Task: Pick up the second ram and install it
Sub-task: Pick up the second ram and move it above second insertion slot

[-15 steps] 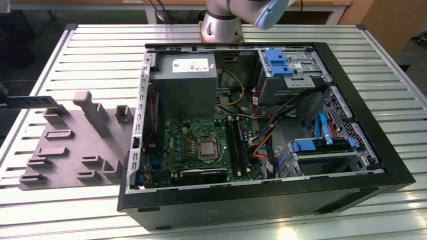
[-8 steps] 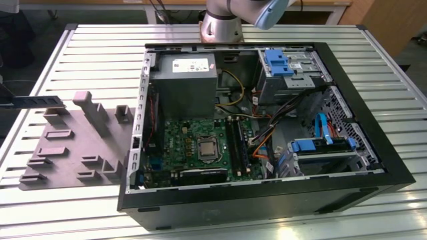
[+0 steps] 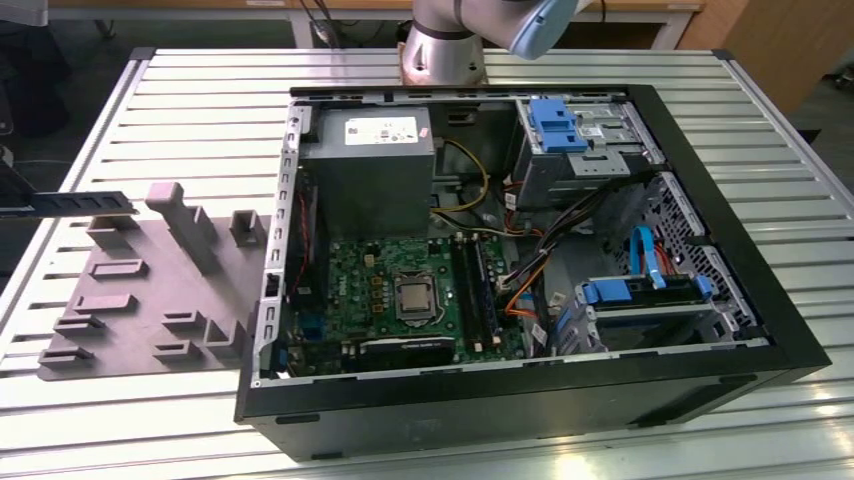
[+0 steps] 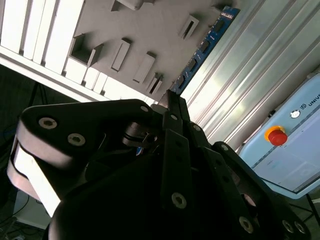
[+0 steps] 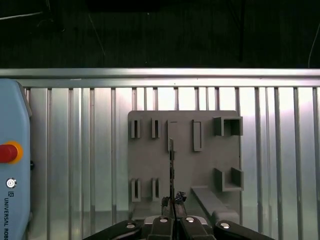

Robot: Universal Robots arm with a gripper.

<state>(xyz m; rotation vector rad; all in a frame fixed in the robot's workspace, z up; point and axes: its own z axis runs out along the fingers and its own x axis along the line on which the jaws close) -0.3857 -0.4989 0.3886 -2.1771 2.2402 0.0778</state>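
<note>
Slatted counter (image 3: 187,100). Exterior view has the open computer case (image 3: 534,410), its memory slots too small to read, with the grey tray (image 3: 147,300) beside it. The second ram (image 3: 87,203) juts in from the exterior view's left, its holder cut off. In the first wrist view the tool (image 5: 171,204) is clenched on the ram, which sits edge-on over the tray. The second wrist view shows the ram's chip face.

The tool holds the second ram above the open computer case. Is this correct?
Not quite. The tool holds the second ram above the grey moulded tray, not the computer case; the first wrist view shows this.
</note>
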